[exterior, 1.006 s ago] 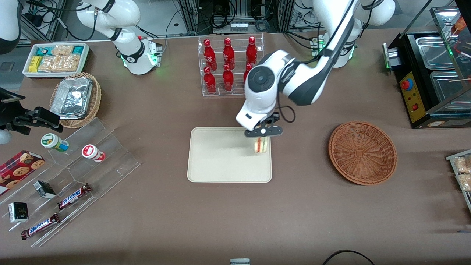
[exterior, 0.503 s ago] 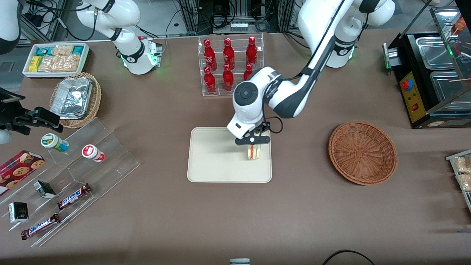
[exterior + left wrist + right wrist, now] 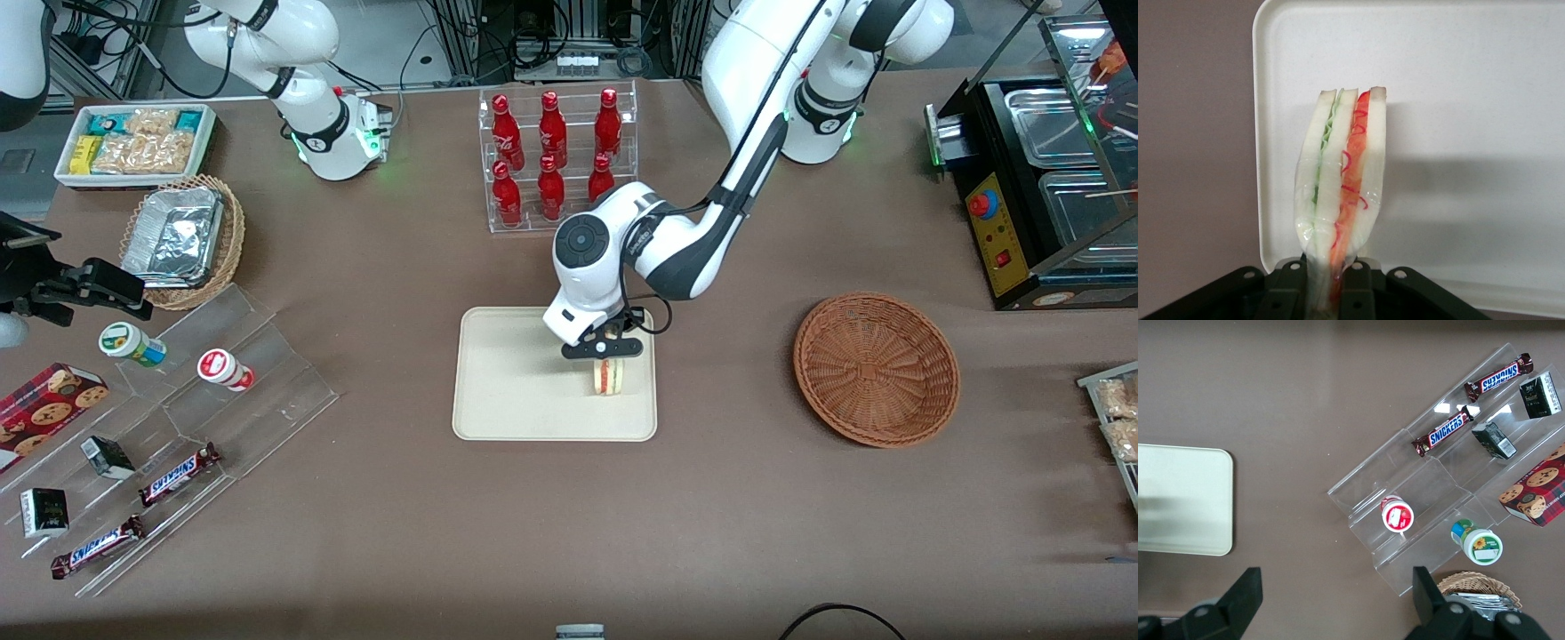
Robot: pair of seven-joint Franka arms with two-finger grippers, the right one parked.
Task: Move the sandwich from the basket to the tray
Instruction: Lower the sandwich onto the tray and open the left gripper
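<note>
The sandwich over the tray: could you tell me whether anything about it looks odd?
Nothing stands out. The tool is shut on the wrapped sandwich, which hangs straight over the tray; its layers look intact. The basket is empty.

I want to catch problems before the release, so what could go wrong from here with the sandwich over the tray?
1. The gripper pinches the sandwich by one end, cut edge pointing down at the tray; released like this, it would likely topple.
2. It hangs near the tray's edge on the side toward the basket, so toppling that way could leave it on the rim.
</note>
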